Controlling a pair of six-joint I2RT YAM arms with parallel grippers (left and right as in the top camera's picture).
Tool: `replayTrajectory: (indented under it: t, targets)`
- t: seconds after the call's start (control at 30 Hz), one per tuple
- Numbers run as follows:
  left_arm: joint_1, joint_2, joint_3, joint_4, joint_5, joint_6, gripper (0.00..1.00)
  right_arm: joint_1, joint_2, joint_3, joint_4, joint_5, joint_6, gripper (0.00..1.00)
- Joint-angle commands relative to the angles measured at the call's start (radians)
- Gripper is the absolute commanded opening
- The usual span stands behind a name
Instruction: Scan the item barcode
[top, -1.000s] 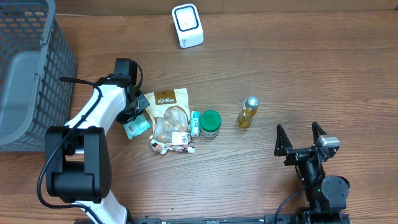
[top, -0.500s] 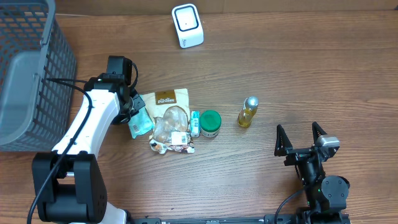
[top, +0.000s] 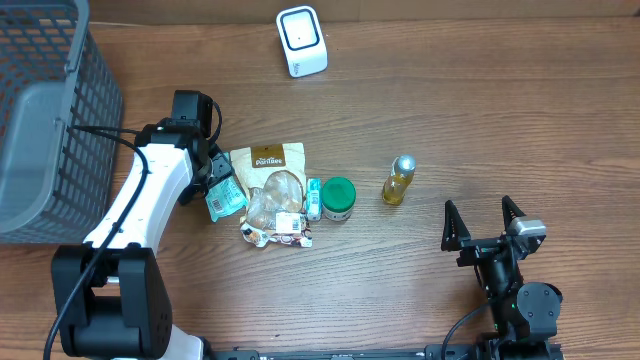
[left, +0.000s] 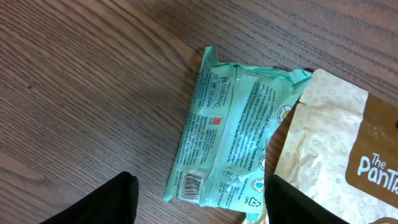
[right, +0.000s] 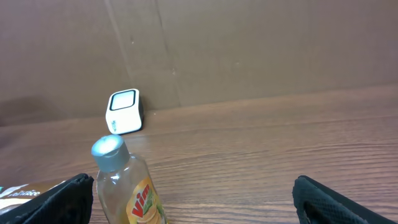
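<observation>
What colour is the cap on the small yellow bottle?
Silver-grey cap, clearest in the right wrist view.

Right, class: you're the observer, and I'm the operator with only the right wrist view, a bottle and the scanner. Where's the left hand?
Observer: The left hand hangs open over a teal packet lying flat on the table.
Operator: Can you see its barcode?
Observer: Yes, the barcode faces up, at the end nearest the hand.
Operator: Is the packet clear of other things?
Observer: No, a brown pouch lies against one edge of it.
</observation>
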Motion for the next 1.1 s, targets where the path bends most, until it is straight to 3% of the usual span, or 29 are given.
replayTrajectory:
  t: [0.0,0.1,0.2,0.33,0.37,0.5,0.73,1.07]
  targets:
    - [0.000,0.010,0.013,-0.003,-0.025,0.002,0.64,0.005,-0.003,-0.010,0.005,0.008,0.003,1.00]
    - [0.000,0.039,0.013,-0.010,-0.083,0.002,0.54,0.005,-0.003,-0.010,0.005,0.008,0.003,1.00]
    - [0.000,0.067,0.013,-0.012,-0.093,0.003,0.52,0.005,-0.003,-0.010,0.005,0.008,0.003,1.00]
    - [0.000,0.114,0.013,0.014,-0.105,0.003,0.30,0.005,-0.003,-0.010,0.005,0.008,0.003,1.00]
    - [0.000,0.129,0.013,0.022,-0.105,0.004,0.30,0.005,-0.003,-0.010,0.005,0.008,0.003,1.00]
    - [0.000,0.178,0.013,0.038,-0.103,0.006,0.46,0.005,-0.003,-0.010,0.005,0.008,0.003,1.00]
    - [0.000,0.252,0.013,0.089,-0.051,0.008,0.55,0.005,-0.003,-0.010,0.005,0.008,0.003,1.00]
    - [0.000,0.269,0.026,0.117,0.048,0.093,0.44,0.005,-0.003,-0.010,0.005,0.008,0.003,1.00]
